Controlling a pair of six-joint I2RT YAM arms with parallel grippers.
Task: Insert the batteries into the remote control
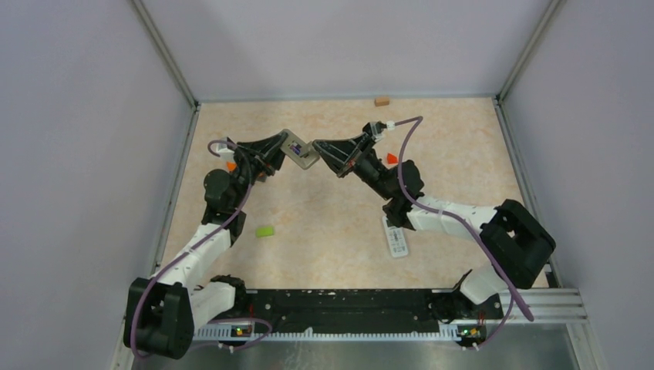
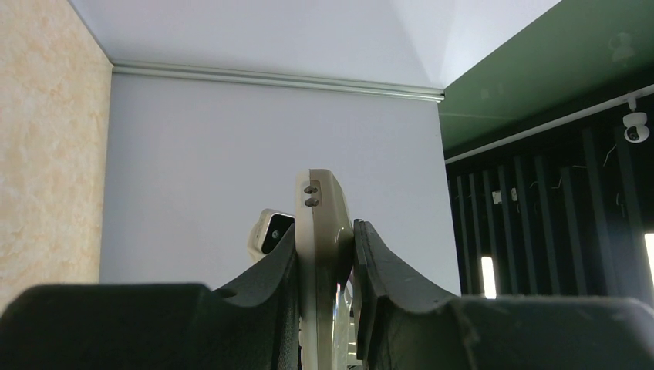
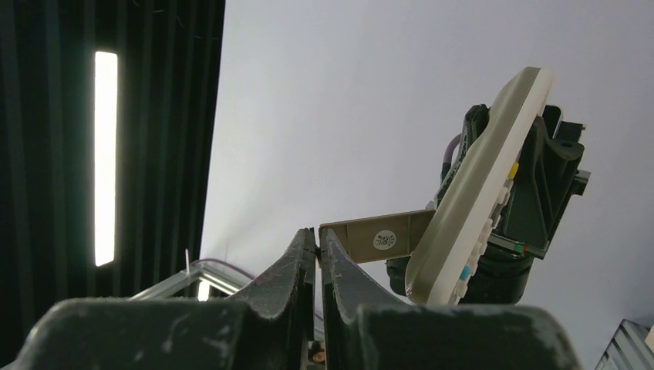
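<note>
Both arms reach in toward the middle of the surface [image 1: 463, 139], nearer its far edge, and meet there above it.

The left hand [image 1: 287, 151] is clamped on the beige remote [image 1: 301, 154], which is held up off the surface. From above we see its long axis run on a diagonal, from far-left to near-right. In the left wrist view the remote [image 2: 318, 208] stands edge-on between the two fingers [image 2: 382, 262], its free end pointing straight out past the tips.

The right hand [image 3: 318, 231] has its fingers pressed almost together, pinching the end of a thin tan panel [image 3: 378, 239] with a round sticker. The panel's other end meets the back of the remote [image 3: 486, 162]. In this view the remote leans, upper end to the right, its button side facing away from the right hand.

A second, white remote [image 1: 396, 237] lies flat toward the right side, partly under the right forearm, its long axis roughly far-to-near. A green piece [image 1: 264, 231] lies toward the left side. A brown block [image 1: 381, 101] sits at the far edge.
</note>
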